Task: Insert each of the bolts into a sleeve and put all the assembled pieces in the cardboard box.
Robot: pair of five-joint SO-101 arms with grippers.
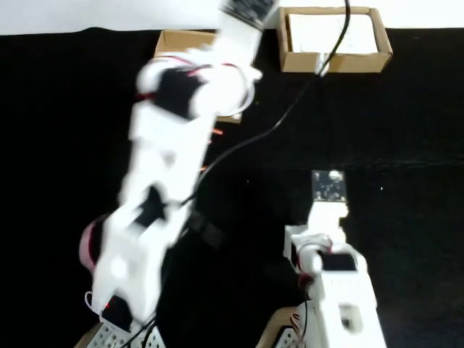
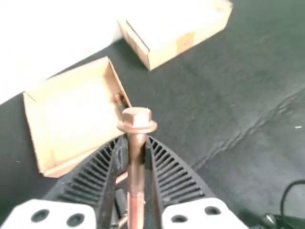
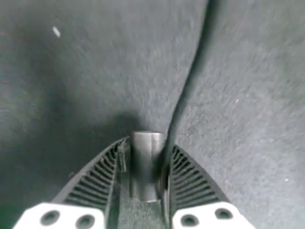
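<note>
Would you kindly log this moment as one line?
left pincer: shut on bolt | right pincer: shut on sleeve | bolt not yet in sleeve

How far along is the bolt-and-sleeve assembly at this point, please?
Done: possibly one coppery piece sits at the wall of the nearer cardboard box; I cannot tell if it is assembled. In hand: the left gripper holds a bolt, the right gripper a sleeve, not yet joined. Left: inserting it and boxing the pieces.
</note>
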